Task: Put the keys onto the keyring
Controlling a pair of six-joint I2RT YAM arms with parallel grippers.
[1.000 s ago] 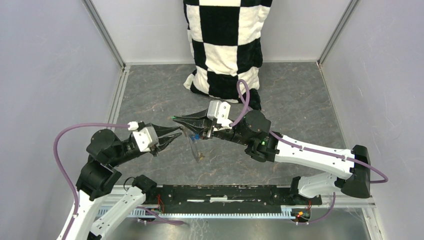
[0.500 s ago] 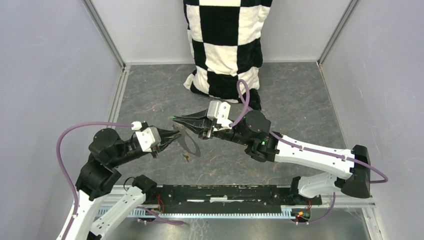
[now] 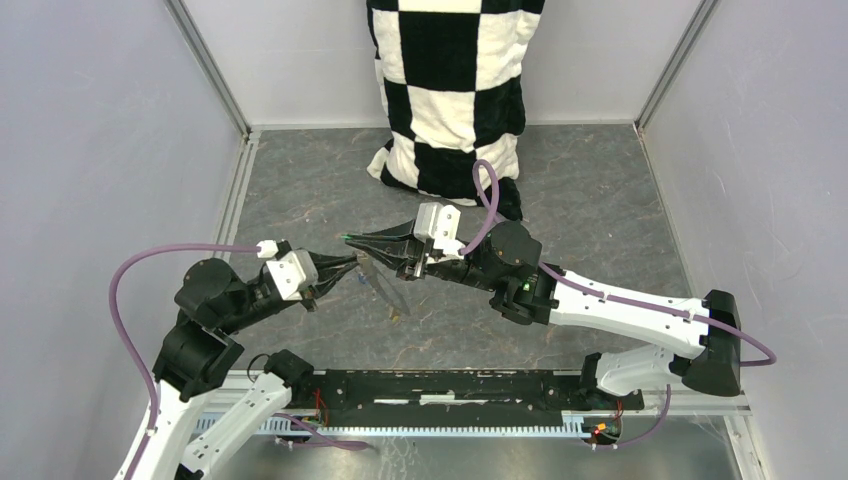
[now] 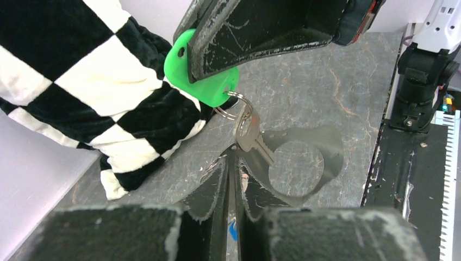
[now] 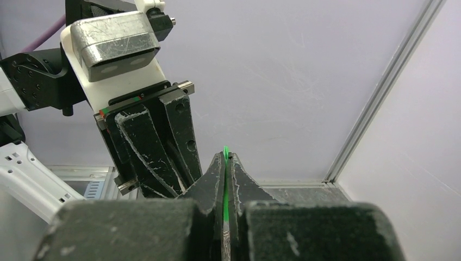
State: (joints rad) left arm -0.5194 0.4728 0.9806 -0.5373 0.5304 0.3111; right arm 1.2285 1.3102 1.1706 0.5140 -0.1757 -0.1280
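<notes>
R gripper (image 5: 225, 160) clamped shut on green key (image 4: 198, 81) tag, w/ silver ring (image 4: 234, 109) and grey keyring strap (image 4: 326, 157) hanging just below; L gripper (image 4: 229, 157) jaws nearly together at strap's edge, hold unclear.

Half of green tag (image 4: 204, 89) hidden in right tool (image 4: 189, 51); keyring (image 4: 332, 157) edge hidden between left tool (image 4: 229, 160) fingers

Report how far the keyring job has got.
Done: a silver ring threads the green tag, a metal key hanging off it. In hand: the right pincer clamps the green tag; the left pincer is nearly closed at the grey strap, grip unclear. Left: blue and yellow keys, not clearly visible.
</notes>
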